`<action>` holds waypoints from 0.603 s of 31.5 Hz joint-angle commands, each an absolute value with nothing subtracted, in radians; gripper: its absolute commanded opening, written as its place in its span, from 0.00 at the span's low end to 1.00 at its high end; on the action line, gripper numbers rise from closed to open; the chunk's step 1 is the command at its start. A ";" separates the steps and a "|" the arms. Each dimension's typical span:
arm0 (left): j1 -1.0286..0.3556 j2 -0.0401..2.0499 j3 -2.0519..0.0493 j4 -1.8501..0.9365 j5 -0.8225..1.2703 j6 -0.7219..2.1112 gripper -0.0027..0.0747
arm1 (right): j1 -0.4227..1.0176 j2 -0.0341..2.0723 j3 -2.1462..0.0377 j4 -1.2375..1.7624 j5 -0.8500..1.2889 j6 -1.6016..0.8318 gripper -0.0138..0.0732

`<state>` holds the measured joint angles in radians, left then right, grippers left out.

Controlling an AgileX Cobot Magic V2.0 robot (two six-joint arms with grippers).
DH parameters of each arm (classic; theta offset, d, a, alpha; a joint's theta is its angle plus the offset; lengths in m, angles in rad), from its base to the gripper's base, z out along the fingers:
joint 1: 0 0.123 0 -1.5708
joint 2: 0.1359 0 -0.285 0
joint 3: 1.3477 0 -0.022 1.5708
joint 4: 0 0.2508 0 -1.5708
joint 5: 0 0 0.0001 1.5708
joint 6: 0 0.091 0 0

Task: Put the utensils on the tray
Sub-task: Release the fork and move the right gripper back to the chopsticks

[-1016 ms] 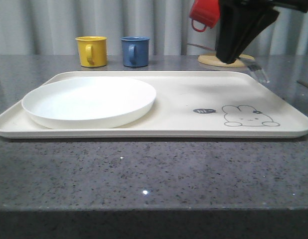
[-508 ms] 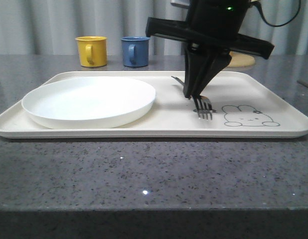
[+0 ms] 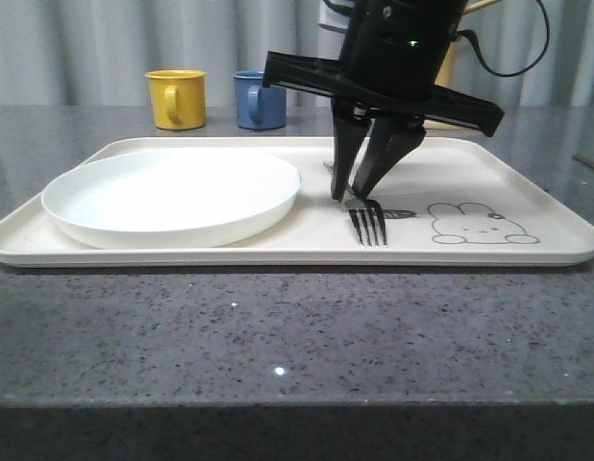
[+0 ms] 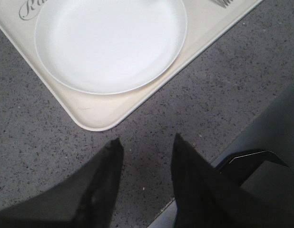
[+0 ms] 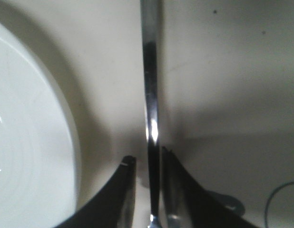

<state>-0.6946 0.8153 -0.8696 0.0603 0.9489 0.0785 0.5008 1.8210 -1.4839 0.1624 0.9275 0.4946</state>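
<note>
One fork [image 3: 367, 223] lies on the cream tray [image 3: 528, 182], tines toward the near rim, just left of the grey rabbit drawing [image 3: 480, 223] and right of the round white plate [image 3: 172, 195]. Its slim handle [image 5: 151, 95] runs between the right gripper [image 3: 352, 197] fingers [image 5: 122, 190]; the jaws stand slightly apart on either side of it, with narrow gaps showing in the right wrist view. The plate sits on the tray's left half. Behind the tray stand a yellow mug [image 3: 177, 98] and a blue mug [image 3: 259, 98]. The left gripper [image 4: 144, 147] hovers over the grey speckled counter [image 4: 232, 85] near the tray's corner, jaws apart and holding nothing.
</note>
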 commanded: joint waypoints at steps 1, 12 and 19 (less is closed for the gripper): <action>-0.703 0.815 -0.894 0.060 0.892 0.069 0.36 | 0.499 1.774 -1.518 0.164 0.883 0.497 0.47; -0.703 0.815 -0.894 0.060 0.892 0.069 0.36 | 0.499 1.680 -1.516 0.000 0.945 0.379 0.50; -0.703 0.815 -0.894 0.060 0.892 0.069 0.36 | 0.492 1.525 -1.466 -0.193 1.004 0.344 0.50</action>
